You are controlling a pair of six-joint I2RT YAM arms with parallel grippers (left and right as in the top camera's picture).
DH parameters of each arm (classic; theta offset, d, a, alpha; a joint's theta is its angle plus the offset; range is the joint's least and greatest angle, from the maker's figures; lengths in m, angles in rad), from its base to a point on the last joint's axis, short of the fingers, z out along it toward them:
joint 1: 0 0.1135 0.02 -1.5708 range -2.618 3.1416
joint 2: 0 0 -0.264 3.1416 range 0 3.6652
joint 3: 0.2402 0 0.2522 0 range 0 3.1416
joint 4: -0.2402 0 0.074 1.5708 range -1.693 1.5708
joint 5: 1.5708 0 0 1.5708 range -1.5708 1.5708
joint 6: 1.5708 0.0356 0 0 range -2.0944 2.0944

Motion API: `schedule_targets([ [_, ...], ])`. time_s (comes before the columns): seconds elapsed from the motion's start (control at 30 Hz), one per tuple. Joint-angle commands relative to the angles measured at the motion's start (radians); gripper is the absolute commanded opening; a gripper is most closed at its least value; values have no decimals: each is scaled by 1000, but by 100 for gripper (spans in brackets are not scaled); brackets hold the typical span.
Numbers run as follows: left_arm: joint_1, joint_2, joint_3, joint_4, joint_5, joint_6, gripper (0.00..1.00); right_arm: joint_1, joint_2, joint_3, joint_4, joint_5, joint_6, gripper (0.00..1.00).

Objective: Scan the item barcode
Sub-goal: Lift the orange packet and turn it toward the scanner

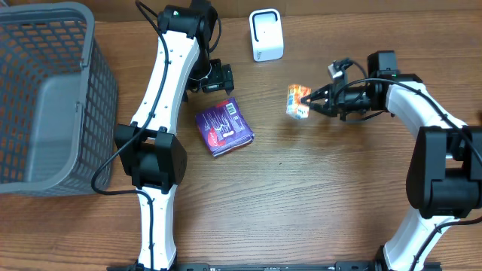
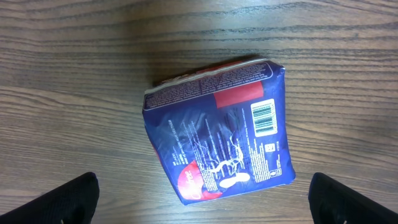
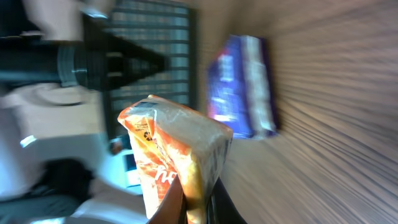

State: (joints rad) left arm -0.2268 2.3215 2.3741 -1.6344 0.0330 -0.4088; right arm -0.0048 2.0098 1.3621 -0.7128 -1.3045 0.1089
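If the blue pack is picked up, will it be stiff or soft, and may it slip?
Probably soft: the blue pack has wrinkled film and puffy edges, so it may squash when pinched. Its glossy wrap could slip a little. Lying flat, it should not roll.

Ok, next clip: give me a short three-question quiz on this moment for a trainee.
1. True or false: the left gripper is holding the blue pack.
2. The right gripper is shut on: A) the white scanner, B) the orange packet, C) the grey basket?
3. Fill in: the blue pack's barcode faces ____.
Key: 1 false, its jaws are open and the pack lies on the table; 2 B; 3 up.
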Motion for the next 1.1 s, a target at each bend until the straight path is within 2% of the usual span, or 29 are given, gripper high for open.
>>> schedule_targets([
  [0.0,3,0,16,-2,8,2,100,-15,1,18,53,-267,-4,4],
  [0.13,3,0,16,-3,8,2,100,-18,0,19,98,-266,26,4],
  [1.07,3,0,16,-2,8,2,100,-16,1,19,99,-266,38,4],
])
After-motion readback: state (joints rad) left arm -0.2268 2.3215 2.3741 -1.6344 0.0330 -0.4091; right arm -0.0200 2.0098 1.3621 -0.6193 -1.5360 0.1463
